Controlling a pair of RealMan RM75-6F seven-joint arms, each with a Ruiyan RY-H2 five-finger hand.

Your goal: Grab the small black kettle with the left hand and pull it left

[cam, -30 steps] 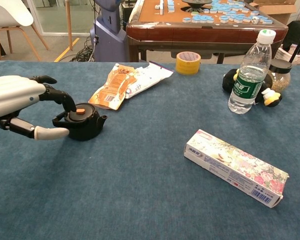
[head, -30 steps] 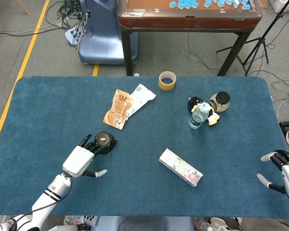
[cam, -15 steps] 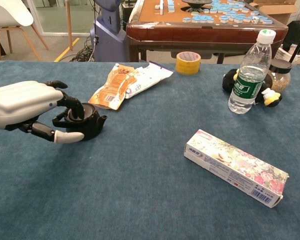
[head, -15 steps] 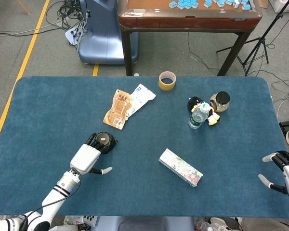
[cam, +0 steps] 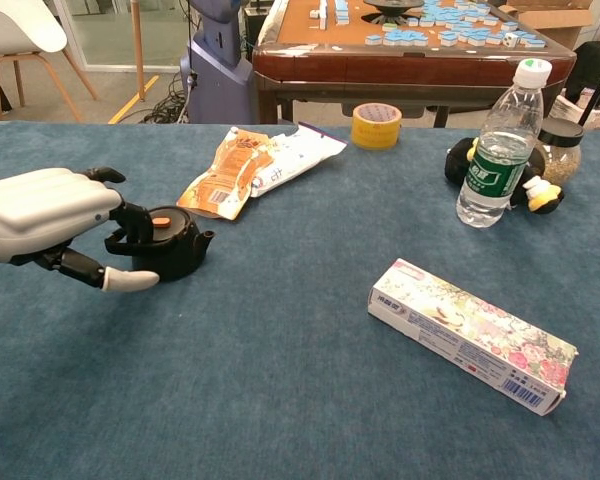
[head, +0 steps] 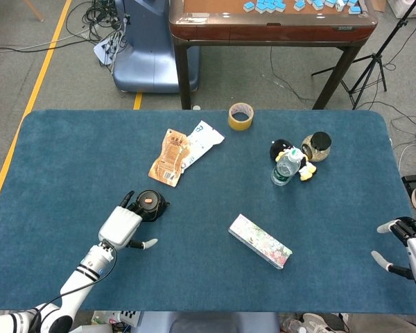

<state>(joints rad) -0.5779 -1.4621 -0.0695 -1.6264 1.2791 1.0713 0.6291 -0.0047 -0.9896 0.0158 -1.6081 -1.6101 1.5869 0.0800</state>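
The small black kettle [cam: 166, 243] stood upright on the blue table [head: 69, 159], left of centre and about midway between front and back, its orange knob facing up and its short spout pointing right. The left hand [cam: 50, 212] lay just left of the kettle with its dark fingers [cam: 130, 222] curled against the handle side and the rim of the lid, while the pale-tipped thumb [cam: 128, 280] stretched out low in front of the kettle's base; in the chest view the fingers appeared to touch the kettle, but whether they had truly closed on it could not be told. In the head view the same hand [head: 123, 222] sat at the kettle's [head: 151, 205] lower-left. The right hand [head: 406, 248] hung at the far right edge of the table, its fingers spread and holding nothing, well apart from everything else. Behind the kettle lay an orange snack packet [cam: 220, 172] with a white packet [cam: 295, 155] touching it. A roll of yellow tape [cam: 376, 124] sat near the far edge. To the right stood a water bottle [cam: 497, 145] beside a black plush toy [cam: 462, 160] and a dark-lidded jar [cam: 557, 150]. A floral box [cam: 470, 333] lay flat toward the front right, well apart from the kettle.
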